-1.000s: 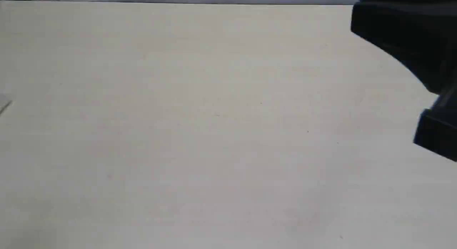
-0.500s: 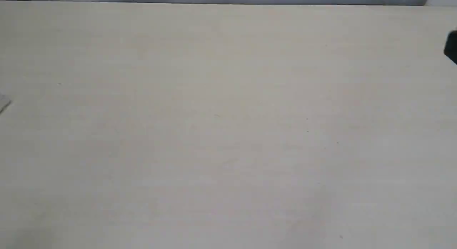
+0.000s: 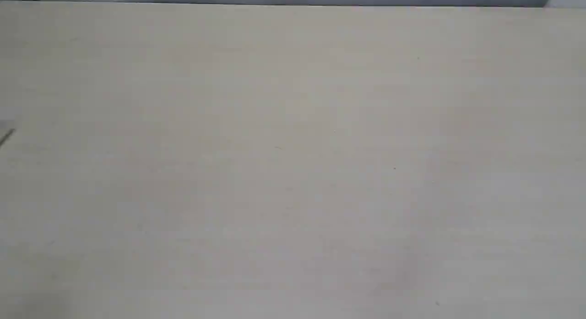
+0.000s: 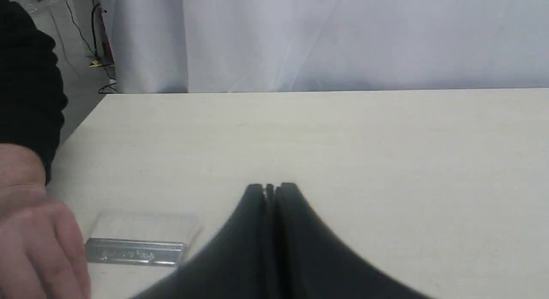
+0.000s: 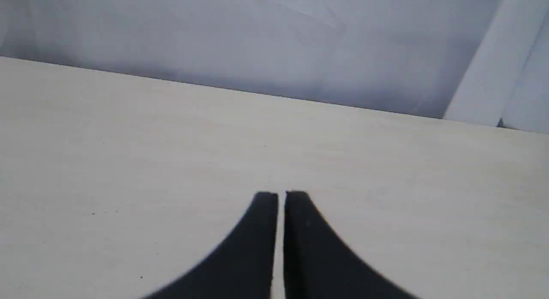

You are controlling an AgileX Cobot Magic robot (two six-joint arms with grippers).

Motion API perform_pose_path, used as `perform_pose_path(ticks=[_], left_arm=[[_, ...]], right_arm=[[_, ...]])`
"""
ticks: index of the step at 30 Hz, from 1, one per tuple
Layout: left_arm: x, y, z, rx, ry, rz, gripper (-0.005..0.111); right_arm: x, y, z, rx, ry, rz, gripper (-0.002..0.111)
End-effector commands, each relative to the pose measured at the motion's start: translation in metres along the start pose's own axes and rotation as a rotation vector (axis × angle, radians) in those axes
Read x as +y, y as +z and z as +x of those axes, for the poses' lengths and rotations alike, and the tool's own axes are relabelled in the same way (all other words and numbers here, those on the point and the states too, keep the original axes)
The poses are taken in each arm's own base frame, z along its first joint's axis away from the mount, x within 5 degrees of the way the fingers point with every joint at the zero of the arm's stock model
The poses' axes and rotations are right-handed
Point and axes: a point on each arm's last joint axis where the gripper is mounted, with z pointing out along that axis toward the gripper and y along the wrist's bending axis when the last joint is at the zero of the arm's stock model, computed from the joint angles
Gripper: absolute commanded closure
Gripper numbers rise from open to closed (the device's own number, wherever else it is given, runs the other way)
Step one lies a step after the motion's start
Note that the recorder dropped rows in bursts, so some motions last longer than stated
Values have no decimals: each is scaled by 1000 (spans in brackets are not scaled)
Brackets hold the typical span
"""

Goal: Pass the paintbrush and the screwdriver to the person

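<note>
The left gripper (image 4: 270, 186) was above the pale table (image 4: 343, 140), its two black fingers pressed together with nothing between them. Near it, close to the table's side edge, the paintbrush (image 4: 135, 252) lay flat. Its silver ferrule was turned across the view and its whitish bristles pointed away from the camera; the handle I could not make out. The person's hand (image 4: 38, 247) was just beside one end of the ferrule, touching or not I cannot tell, and a dark sleeve (image 4: 25, 76) covered the forearm. The right gripper (image 5: 281, 194) hung over another part of the table, its fingers brought almost together with only a thin slit between them, holding nothing. A white cloth (image 4: 343, 33) hung behind the table.
</note>
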Motion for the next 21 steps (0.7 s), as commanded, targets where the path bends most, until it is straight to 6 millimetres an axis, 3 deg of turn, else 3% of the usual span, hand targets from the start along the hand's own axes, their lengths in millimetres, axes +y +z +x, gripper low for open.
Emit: perform_pose_path(ticks=[1, 12, 21], left_arm=[[-1, 0, 0, -9, -4, 10, 107], [-1, 0, 0, -7, -1, 9, 107], [-1, 0, 0, -7, -1, 9, 107]], right_arm=[[0, -4, 12, -37, -12, 18, 104], [3, -7, 23, -48, -31, -4, 104], [4, 0, 45, 20, -44, -10, 104]])
